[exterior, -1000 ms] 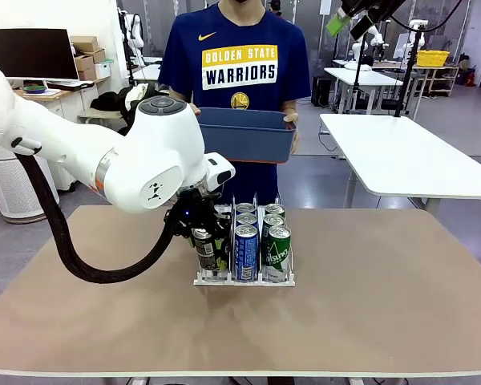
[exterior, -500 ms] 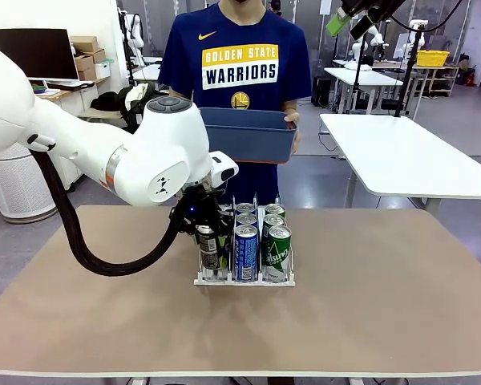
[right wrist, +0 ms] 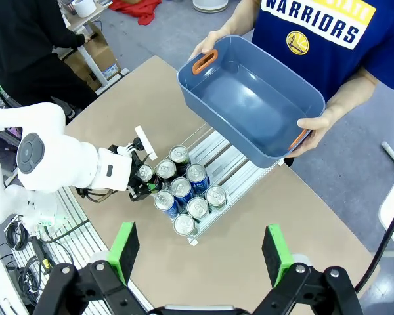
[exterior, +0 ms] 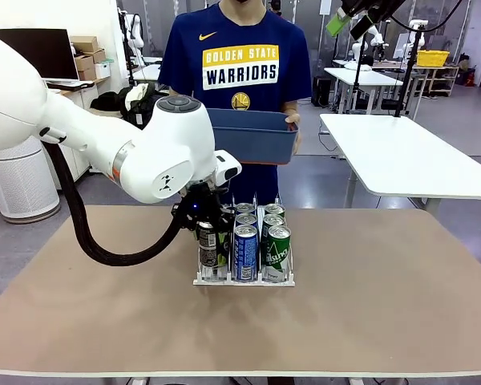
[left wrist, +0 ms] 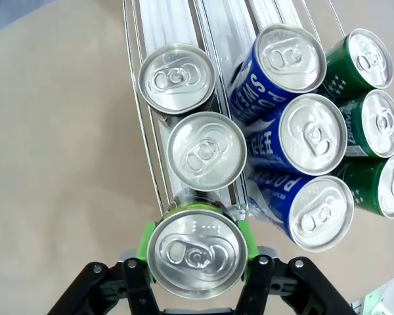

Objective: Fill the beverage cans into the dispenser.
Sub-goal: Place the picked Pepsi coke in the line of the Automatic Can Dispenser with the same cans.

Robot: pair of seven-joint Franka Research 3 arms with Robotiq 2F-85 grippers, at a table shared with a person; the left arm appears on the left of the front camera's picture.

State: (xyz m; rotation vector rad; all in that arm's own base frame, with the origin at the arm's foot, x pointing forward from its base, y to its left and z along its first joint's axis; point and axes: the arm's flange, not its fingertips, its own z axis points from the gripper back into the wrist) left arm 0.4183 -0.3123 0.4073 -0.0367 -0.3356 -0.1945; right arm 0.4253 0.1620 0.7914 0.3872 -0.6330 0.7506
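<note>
The dispenser (exterior: 244, 280) stands mid-table, a white-based rack with three wire lanes. Blue cans (exterior: 245, 252) fill the middle lane and green cans (exterior: 277, 249) the right one. My left gripper (left wrist: 197, 254) is shut on a black can (exterior: 207, 245) and holds it upright at the near end of the left lane. In the left wrist view its green pads (left wrist: 146, 240) press the can's sides, and two more silver-topped cans (left wrist: 207, 151) stand in the lane beyond. My right gripper (right wrist: 200, 262) hangs open high above the table, looking down on the dispenser (right wrist: 233, 164).
Across the table a person holds a blue-grey plastic tub (exterior: 248, 132) in both hands; in the right wrist view the tub (right wrist: 253, 98) is empty. The brown tabletop (exterior: 385, 297) lies bare on both sides of the rack.
My left arm's elbow has swung right and up. The gripper with the black can has shifted slightly right at the left lane's near end. The person and tub stay put.
</note>
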